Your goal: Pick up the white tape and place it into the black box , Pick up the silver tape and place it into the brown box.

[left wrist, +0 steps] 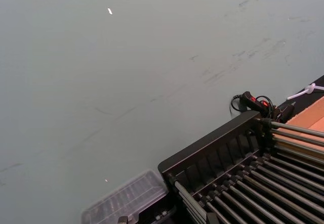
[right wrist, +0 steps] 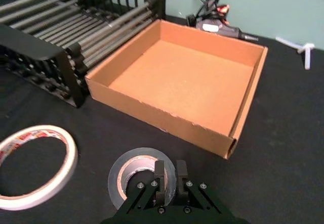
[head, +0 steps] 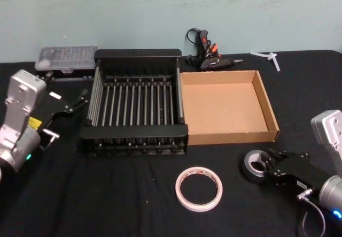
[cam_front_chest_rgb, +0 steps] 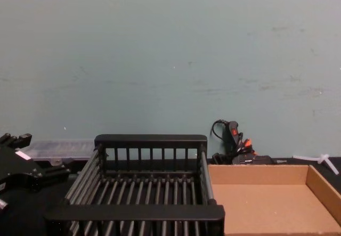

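Nearest on the black cloth-covered table (head: 133, 205), lay flat a wide, thin white tape (head: 199, 188), glossy ring with red printed marks around its face, lettering too small to read. Just to its right sat the silver tape (head: 255, 166), a thick dull grey roll with a pale inner core, flat on the cloth. Pinched that roll's near wall with the right gripper (right wrist: 167, 176), black fingers (right wrist: 160, 172) drawn almost together, one inside the core and one outside. Farther back stood the black box (head: 135, 139), a plastic crate of round bars with thick solid rims, and touching its right side the brown box (head: 272, 114), a shallow tan cardboard tray with low walls and a matte fibrous floor. Hung at the crate's left the left gripper (head: 79, 100), fingers wide open, holding nothing, touching nothing. Beyond the crate's far left corner rested a clear plastic bit case (head: 67, 58); beyond the tray, a black glue gun (head: 204, 43) with orange trigger and coiled cord, and a small white plastic piece (head: 272, 58), against a scuffed pale teal wall (cam_front_chest_rgb: 170, 60).
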You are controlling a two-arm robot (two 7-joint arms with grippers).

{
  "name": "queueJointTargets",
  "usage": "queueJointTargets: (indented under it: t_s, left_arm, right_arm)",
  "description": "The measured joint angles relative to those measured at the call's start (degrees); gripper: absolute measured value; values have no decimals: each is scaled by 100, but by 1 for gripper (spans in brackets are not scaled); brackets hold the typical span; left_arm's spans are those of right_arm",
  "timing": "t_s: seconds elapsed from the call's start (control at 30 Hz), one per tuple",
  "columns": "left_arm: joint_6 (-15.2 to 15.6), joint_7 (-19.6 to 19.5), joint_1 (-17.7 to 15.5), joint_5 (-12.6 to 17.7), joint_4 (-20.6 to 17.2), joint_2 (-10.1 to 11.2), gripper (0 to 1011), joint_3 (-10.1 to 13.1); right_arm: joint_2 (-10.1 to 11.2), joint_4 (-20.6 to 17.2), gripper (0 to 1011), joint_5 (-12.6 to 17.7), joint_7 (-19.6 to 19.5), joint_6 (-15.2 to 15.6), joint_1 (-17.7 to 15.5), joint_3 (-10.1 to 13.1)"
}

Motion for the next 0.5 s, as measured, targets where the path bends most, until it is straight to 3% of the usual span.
queueJointTargets:
  t_s: [0.5]
  left_arm:
    - [0,0,0,0,0,0,1001,0]
  right_arm:
    - [101,-315,138,185,204,-277,81,124]
